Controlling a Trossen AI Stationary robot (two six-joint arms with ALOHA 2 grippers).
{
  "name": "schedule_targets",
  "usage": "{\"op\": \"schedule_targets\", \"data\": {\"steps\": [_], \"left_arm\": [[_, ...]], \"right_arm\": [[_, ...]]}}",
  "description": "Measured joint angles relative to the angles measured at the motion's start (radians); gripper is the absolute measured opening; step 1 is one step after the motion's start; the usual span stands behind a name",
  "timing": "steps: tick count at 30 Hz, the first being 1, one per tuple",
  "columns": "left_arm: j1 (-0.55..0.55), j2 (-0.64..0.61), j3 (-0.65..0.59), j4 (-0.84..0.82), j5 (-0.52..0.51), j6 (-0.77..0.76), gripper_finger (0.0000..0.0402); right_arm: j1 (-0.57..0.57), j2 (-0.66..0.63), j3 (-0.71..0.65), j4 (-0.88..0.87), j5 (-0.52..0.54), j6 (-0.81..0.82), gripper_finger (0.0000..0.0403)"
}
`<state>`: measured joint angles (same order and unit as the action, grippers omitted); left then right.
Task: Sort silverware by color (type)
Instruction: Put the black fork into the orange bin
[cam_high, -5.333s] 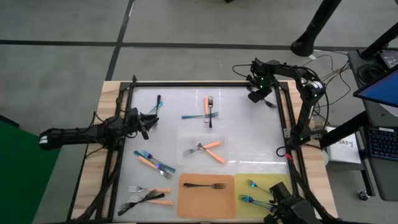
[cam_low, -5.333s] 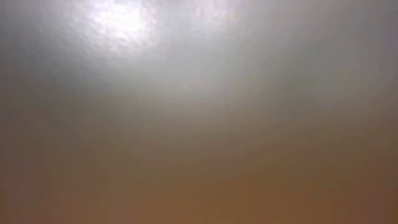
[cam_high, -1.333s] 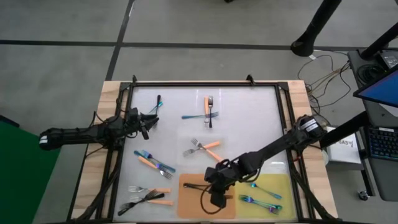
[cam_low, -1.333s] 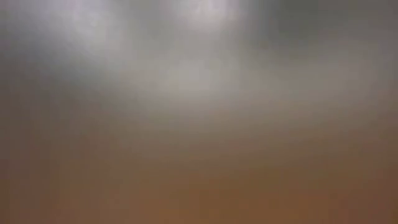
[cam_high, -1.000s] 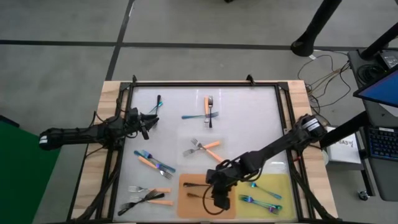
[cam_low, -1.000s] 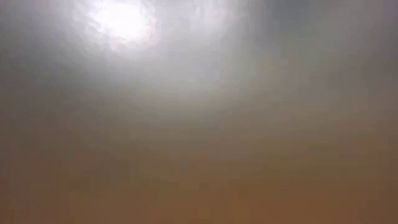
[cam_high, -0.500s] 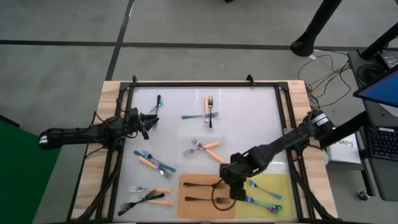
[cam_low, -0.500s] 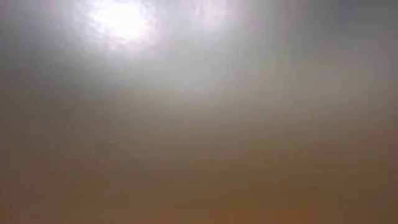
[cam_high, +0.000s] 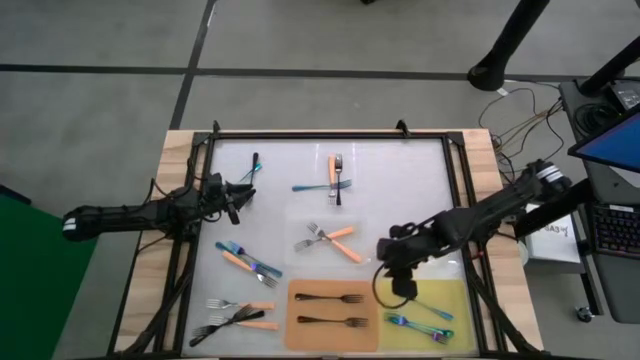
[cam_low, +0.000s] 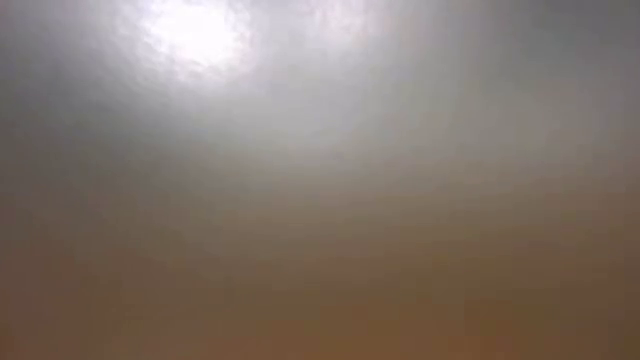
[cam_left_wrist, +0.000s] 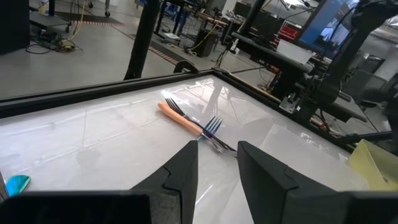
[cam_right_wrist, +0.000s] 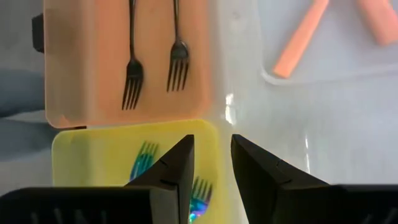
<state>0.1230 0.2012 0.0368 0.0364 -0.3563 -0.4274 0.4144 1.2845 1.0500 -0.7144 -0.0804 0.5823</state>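
**Q:** Where do your fingers stand at this moment?

**A:** My right gripper (cam_high: 401, 291) hangs with its fingers (cam_right_wrist: 261, 177) spread and pinching nothing, over the seam where the orange square mat (cam_high: 303, 310) meets the yellow square mat (cam_high: 455, 298) at the desk's near edge. My left gripper (cam_high: 243, 190) waits at the left side of the clear-topped desk (cam_high: 400, 190), its fingers (cam_left_wrist: 183, 177) also parted and empty.

**Q:** And the silverware?

**A:** Two all-black metal forks (cam_high: 335, 309) lie side by side on the orange mat, just beside my right fingers; my right wrist view shows their tines (cam_right_wrist: 134, 90) pointing the same way. Three iridescent blue-teal forks (cam_high: 420, 314) rest on the yellow mat. Farther out, two silver forks with orange handles (cam_high: 335, 240) cross at mid-desk. Near the far edge, an orange-handled fork (cam_high: 333, 172) crosses an iridescent fork (cam_high: 318, 186); my left wrist view looks at that pair (cam_left_wrist: 193, 124). One dark fork and a teal one lie crossed just beyond my left fingers. Toward the near left, an orange-handled and an iridescent fork (cam_high: 248, 262) lie crossed, and a cluster of orange-handled and black forks (cam_high: 238, 316) sits at the corner. The low view shows only a blur.
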Motion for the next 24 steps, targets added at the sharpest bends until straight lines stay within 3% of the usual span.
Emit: {"op": "schedule_targets", "data": {"steps": [11,24], "left_arm": [[0.0,0.0,0.0,0.0,0.0,0.0,0.0096],[0.0,0.0,0.0,0.0,0.0,0.0,0.0096]], "right_arm": [[-0.08,-0.162,-0.187,0.191,0.005,0.0,0.0095],[-0.178,-0.166,-0.201,0.233,0.122,0.076,0.0082]]}}
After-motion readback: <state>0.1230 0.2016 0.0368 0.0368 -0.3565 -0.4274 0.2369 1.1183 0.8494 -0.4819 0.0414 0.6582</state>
